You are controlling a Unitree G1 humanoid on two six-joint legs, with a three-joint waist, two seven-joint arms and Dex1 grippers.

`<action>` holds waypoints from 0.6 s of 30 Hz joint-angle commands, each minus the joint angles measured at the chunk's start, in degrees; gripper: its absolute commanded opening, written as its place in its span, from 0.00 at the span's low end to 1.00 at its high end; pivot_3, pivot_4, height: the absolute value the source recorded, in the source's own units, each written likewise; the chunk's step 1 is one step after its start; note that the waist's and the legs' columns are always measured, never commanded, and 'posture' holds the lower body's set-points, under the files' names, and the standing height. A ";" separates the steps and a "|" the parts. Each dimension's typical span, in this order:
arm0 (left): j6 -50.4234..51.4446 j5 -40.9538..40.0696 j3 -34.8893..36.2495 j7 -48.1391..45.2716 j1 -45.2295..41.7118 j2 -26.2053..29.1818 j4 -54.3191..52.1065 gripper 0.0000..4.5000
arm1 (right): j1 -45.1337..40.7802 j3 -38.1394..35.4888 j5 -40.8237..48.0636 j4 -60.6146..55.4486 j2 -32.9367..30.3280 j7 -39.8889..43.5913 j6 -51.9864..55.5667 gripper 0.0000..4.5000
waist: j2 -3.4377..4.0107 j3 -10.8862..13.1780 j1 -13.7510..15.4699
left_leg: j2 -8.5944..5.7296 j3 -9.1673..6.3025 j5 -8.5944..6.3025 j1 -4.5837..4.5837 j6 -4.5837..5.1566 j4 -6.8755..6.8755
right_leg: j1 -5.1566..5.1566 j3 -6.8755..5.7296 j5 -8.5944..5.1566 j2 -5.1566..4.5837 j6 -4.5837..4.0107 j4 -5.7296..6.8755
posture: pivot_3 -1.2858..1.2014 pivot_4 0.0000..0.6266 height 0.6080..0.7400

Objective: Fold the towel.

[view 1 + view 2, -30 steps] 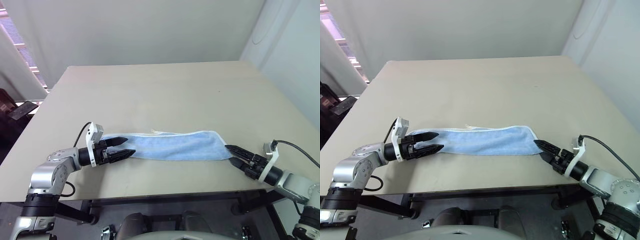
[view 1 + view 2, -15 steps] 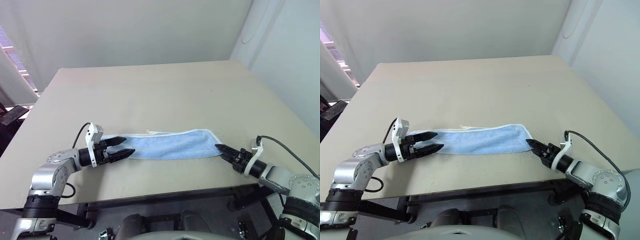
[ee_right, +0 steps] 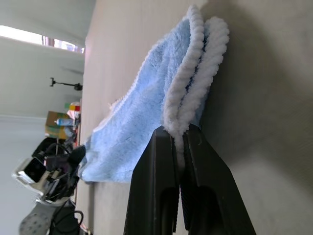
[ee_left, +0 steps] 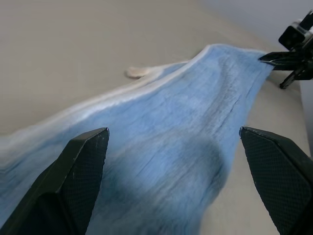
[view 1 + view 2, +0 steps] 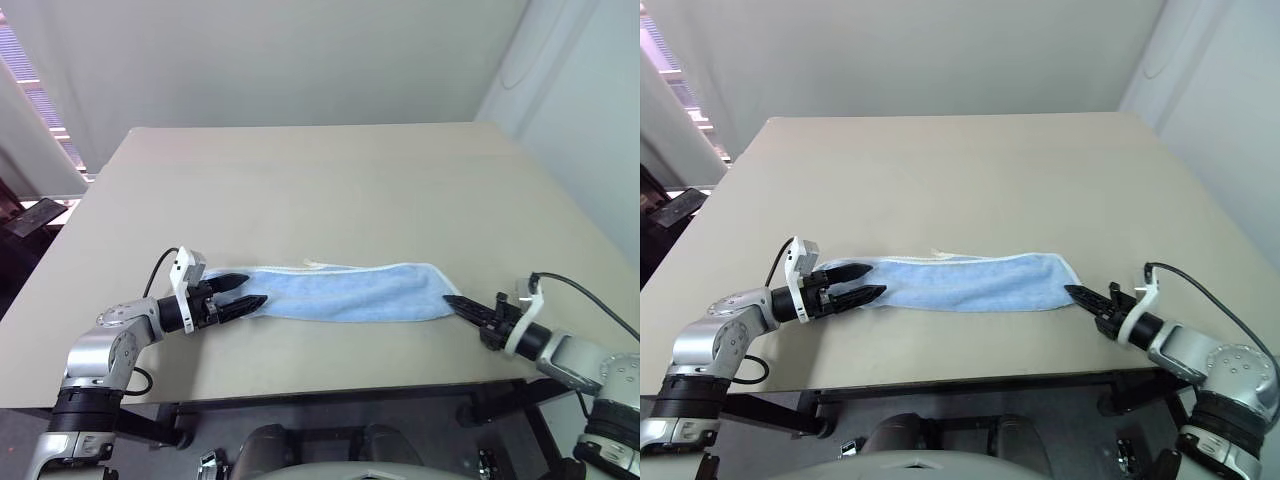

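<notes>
Towel (image 5: 350,293), light blue with white edging, folded into a long narrow strip, lying flat on tan table (image 5: 330,190) near its front edge, stretched between the two sets of jaws

Left gripper (image 5: 248,293) at one short end of the strip, jaws spread wide, one black finger above the cloth edge and one below-front, end of the cloth lying in the gap between them; neither finger (image 4: 78,171) pressing on the fabric as seen from the left wrist view, blue terry running away from between the tips toward the far end

Right gripper (image 5: 462,306) at the opposite short end, jaws drawn together and pinched on the doubled white-edged border; right wrist view shows two rolled layers of edging (image 3: 195,68) squeezed between the fingers (image 3: 156,196), rest of the cloth trailing off beyond the tips across the tabletop

Small white loop or tag (image 5: 315,264) poking out along the far long edge, nearer the left jaws than the right

Same right gripper visible at the far end of the strip in the left wrist view (image 4: 274,57), tips touching the corner of the cloth

Strip slightly raised and puffed near the right jaws, flatter toward the left ones
</notes>
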 commanded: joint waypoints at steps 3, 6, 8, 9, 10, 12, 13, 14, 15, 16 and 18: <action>-1.46 1.46 -0.21 -0.73 -0.51 0.64 0.22 1.00 | 3.17 -3.74 -2.98 4.65 -8.11 2.43 -3.21 0.01 | 0.13 -0.03 1.15 | -0.12 0.18 -0.20 -0.25 0.34 0.13 | -0.19 0.02 -0.07 -0.19 0.15 0.01 | 0.52 0.00 0.88; -1.41 2.03 -0.45 -1.24 -0.40 0.81 0.28 1.00 | 3.43 -4.35 -2.60 6.28 -11.20 5.10 -3.43 0.01 | 0.17 -0.01 1.13 | -0.34 0.26 -0.35 -0.46 0.60 0.28 | -0.30 0.05 -0.01 -0.40 0.47 0.03 | 0.52 0.00 0.88; -0.89 1.78 -0.13 -1.47 -0.59 0.84 0.21 1.00 | 3.85 -3.97 -2.74 6.01 -12.59 7.10 -3.72 0.01 | 0.27 0.04 1.02 | -0.39 0.36 -0.41 -0.46 0.71 0.37 | -0.27 0.12 0.03 -0.47 0.58 0.03 | 0.52 0.00 0.88; -0.68 1.67 0.04 -1.62 -0.70 0.97 0.13 1.00 | 3.82 -3.80 -3.00 6.08 -13.11 7.72 -4.04 0.01 | 0.30 0.02 0.97 | -0.40 0.41 -0.42 -0.46 0.74 0.38 | -0.23 0.16 0.06 -0.47 0.64 0.03 | 0.52 0.00 0.88; -0.41 1.52 0.24 -1.81 -0.77 1.22 -0.02 1.00 | 3.71 -3.68 -3.16 6.17 -13.56 8.22 -4.18 0.01 | 0.33 0.02 0.93 | -0.39 0.42 -0.43 -0.45 0.75 0.40 | -0.15 0.17 0.09 -0.47 0.68 0.04 | 0.52 0.00 0.88; 0.75 0.89 0.66 -2.37 -0.58 2.02 -0.97 1.00 | 3.13 -3.24 -3.89 6.09 -14.61 9.03 -4.87 0.01 | 0.34 0.03 0.85 | -0.38 0.43 -0.43 -0.42 0.75 0.47 | -0.13 0.17 0.11 -0.47 0.72 0.10 | 0.52 0.00 0.88; 1.18 0.75 0.76 -2.61 -0.46 2.43 -1.24 1.00 | 2.58 -3.14 -4.24 6.12 -14.87 8.96 -5.16 0.01 | 0.37 0.03 0.81 | -0.37 0.43 -0.43 -0.40 0.75 0.48 | -0.13 0.17 0.11 -0.47 0.72 0.14 | 0.52 0.00 0.88; 1.49 0.55 1.00 -2.78 -0.14 2.91 -1.74 1.00 | 1.64 -3.20 -3.38 5.32 -15.20 9.60 -4.62 0.01 | 0.40 0.04 0.71 | -0.37 0.43 -0.43 -0.38 0.75 0.49 | -0.13 0.16 0.11 -0.46 0.72 0.16 | 0.52 0.00 0.88; 1.71 0.33 1.32 -2.93 0.18 3.36 -2.13 1.00 | 0.55 -3.32 -1.91 3.71 -15.49 10.15 -3.55 0.01 | 0.48 0.07 0.59 | -0.36 0.43 -0.43 -0.37 0.75 0.50 | -0.13 0.16 0.11 -0.45 0.72 0.18 | 0.52 0.00 0.88; 2.06 0.11 1.68 -2.92 0.38 3.70 -2.45 1.00 | -0.47 -3.29 -0.44 1.79 -15.72 10.53 -2.34 0.01 | 0.58 0.08 0.50 | -0.36 0.43 -0.43 -0.37 0.75 0.51 | -0.13 0.16 0.12 -0.45 0.72 0.19 | 0.52 0.00 0.88; 2.53 -0.16 2.06 -2.80 0.62 4.26 -2.90 1.00 | -1.77 -2.96 2.10 -1.92 -15.68 11.01 -0.19 0.01 | 0.70 0.06 0.41 | -0.36 0.44 -0.42 -0.37 0.76 0.53 | -0.11 0.17 0.12 -0.45 0.73 0.24 | 0.52 0.00 0.88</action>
